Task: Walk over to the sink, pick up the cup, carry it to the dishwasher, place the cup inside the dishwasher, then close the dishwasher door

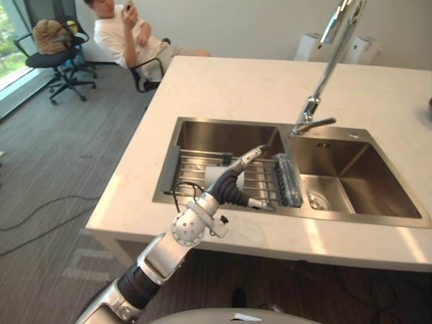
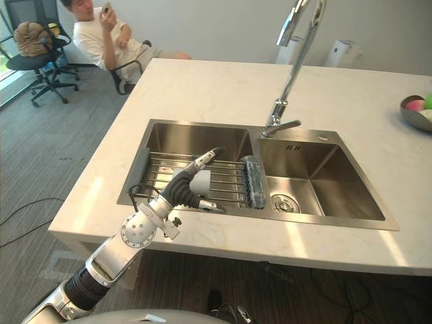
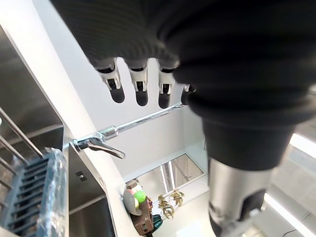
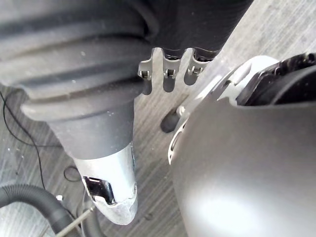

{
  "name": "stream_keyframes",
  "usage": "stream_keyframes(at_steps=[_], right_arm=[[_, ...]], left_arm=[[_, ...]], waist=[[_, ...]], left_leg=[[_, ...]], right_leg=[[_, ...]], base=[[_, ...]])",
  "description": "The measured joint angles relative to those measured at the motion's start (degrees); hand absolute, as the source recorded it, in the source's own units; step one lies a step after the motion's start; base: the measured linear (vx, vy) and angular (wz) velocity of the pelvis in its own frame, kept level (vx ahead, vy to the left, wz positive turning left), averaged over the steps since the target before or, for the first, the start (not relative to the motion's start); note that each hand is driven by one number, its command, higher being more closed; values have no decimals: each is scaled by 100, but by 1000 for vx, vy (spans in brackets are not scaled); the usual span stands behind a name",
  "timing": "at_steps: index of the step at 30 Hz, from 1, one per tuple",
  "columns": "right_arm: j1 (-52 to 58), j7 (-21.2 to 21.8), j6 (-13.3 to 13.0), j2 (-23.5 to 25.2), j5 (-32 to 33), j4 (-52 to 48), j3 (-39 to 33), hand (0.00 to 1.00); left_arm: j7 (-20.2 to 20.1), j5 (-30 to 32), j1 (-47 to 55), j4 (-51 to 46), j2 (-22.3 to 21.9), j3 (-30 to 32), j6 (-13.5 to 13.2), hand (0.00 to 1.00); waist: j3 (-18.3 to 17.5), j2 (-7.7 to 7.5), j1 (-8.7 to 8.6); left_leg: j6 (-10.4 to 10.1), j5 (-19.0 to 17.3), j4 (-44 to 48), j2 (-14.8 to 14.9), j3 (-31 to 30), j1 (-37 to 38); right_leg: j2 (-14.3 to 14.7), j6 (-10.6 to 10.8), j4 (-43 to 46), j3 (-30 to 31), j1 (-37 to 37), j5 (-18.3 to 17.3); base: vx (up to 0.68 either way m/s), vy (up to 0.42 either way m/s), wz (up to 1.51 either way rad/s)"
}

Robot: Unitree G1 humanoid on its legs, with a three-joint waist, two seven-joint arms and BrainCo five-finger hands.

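Steel sink [image 2: 202, 125], left basin: L hand [image 2: 183, 183] open above pale cup [image 2: 202, 182] on wire rack [image 2: 233, 179], fingers straight, thumb apart, seemingly not yet gripping. Best curl round its middle, lift straight. R hand [image 4: 168, 74] hangs relaxed.

A wire rack [image 2: 229, 177] lies across the near part of the left basin [image 2: 196, 138], and a plastic-wrapped holder [image 2: 254, 181] sits on the rack's right end by the divider. The tall faucet [image 2: 290, 74] slants up over that divider. The right basin [image 2: 324, 182] is open from above, and the countertop [image 2: 202, 88] gives flat room all round.
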Motion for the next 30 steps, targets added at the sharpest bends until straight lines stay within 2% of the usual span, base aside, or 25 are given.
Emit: stream_keyframes(at_steps=[2,4,5,7,9,12,14,15,16,18,20,22,23,24,25,26,27,29,30], right_arm=[[39,-21,-16,-11,19,-37,129,0],[24,-24,-19,-17,17,-43,116,0],[55,-24,-4,-17,15,27,83,0],[236,-22,48,72,-19,202,-177,0],[438,-17,102,96,-98,309,-344,0],[631,9,147,88,-367,500,-664,0],[589,97,174,142,-625,511,-794,0],[536,130,175,147,-705,520,-787,0],[457,147,156,133,-769,521,-746,0],[311,202,113,45,-908,547,-703,0],[125,218,43,-104,-834,598,-487,0],[-74,225,48,-277,-488,696,-285,0],[-149,233,63,-394,-311,692,-211,0],[-167,234,74,-464,-237,694,-136,0],[-188,235,99,-543,-230,692,-118,0],[-245,236,166,-647,-191,698,-117,0],[-275,236,216,-678,-189,690,-122,0],[-285,229,314,-679,-176,668,-116,0],[-301,212,327,-550,-42,671,-89,0]], left_arm=[[221,110,-33,-20,-5,171,81,0],[428,217,-94,-38,-11,521,195,0],[549,217,-126,-52,2,806,313,0],[742,199,-124,-42,109,1231,446,0],[902,196,-122,-31,220,1389,510,0],[1152,192,-118,142,380,1516,491,0],[1354,132,-120,378,376,1744,474,0],[1393,90,-100,516,384,1873,462,0],[1443,85,-42,774,408,2031,414,0],[1511,86,129,918,424,2181,364,0],[1561,88,242,919,458,2217,288,0],[1556,94,317,922,418,2213,242,0],[1541,100,340,924,386,2194,161,0],[1500,105,391,903,358,2161,43,0],[1473,122,421,858,359,2126,1,0],[1452,221,424,800,372,1992,-55,0],[1426,255,424,768,369,1795,-64,0],[1430,329,424,773,350,1379,-30,0],[1424,331,444,848,358,1068,42,0]], waist=[[51,-26,-42],[273,-38,-73],[396,-128,-131],[466,-214,-184],[455,-220,-165],[371,-125,-156],[325,-56,-165],[339,-76,-156],[345,-78,-168],[321,-38,-169],[347,-76,-155],[508,-26,-99],[645,58,-54],[721,113,54],[708,198,83],[710,306,64],[716,370,36],[702,532,-31],[661,430,-36]], left_leg=[[26,-61,94,-36,70,90],[62,-225,204,-66,101,178],[101,-373,399,-122,67,178],[150,-565,685,-203,-21,168],[196,-587,703,-273,-92,152],[243,-556,677,-299,-198,33],[265,-490,663,-224,-294,-82],[258,-487,662,-188,-352,-109],[184,-477,650,-109,-472,-111],[44,-433,589,96,-584,-157],[-148,-292,1212,199,-819,-553],[128,-57,2465,306,-921,-997],[337,318,3334,360,-1053,-1275],[218,233,3743,258,-1307,-1431],[147,-55,3626,156,-1384,-1490],[172,-296,3003,-40,-1365,-1571],[298,-34,2049,-165,-1321,-1482],[282,684,996,-123,-1372,-1417],[246,721,660,-162,-1291,-1185]], right_leg=[[-2,11,74,117,-17,36],[-13,24,718,294,-237,-227],[-92,81,1183,359,-368,-464],[-247,29,1471,364,-396,-725],[-359,29,1377,326,-339,-726],[-439,62,1005,182,-172,-736],[-436,106,755,-35,-51,-622],[-405,77,649,-161,13,-500],[-319,84,484,-294,133,-346],[-153,107,519,-451,100,-413],[-101,64,700,-606,22,-582],[-79,-32,769,-647,244,-777],[-52,-187,778,-628,539,-963],[-113,-213,757,-544,709,-1076],[-129,-224,728,-508,740,-1118],[-165,-207,642,-493,819,-1129],[-176,-98,539,-521,933,-1095],[27,29,483,-540,1035,-1138],[2,52,367,-441,1126,-1131]], base=[[1,22,-45],[-104,39,-36],[-198,36,-7],[-199,59,7],[-129,78,19],[-43,82,25],[55,9,33],[115,-75,38],[175,-120,33],[197,-125,33],[234,-163,40],[178,-183,15],[158,-127,-12],[149,-87,-22],[134,-9,-30],[126,3,-16],[120,10,-8],[116,26,-12],[156,27,-25]])
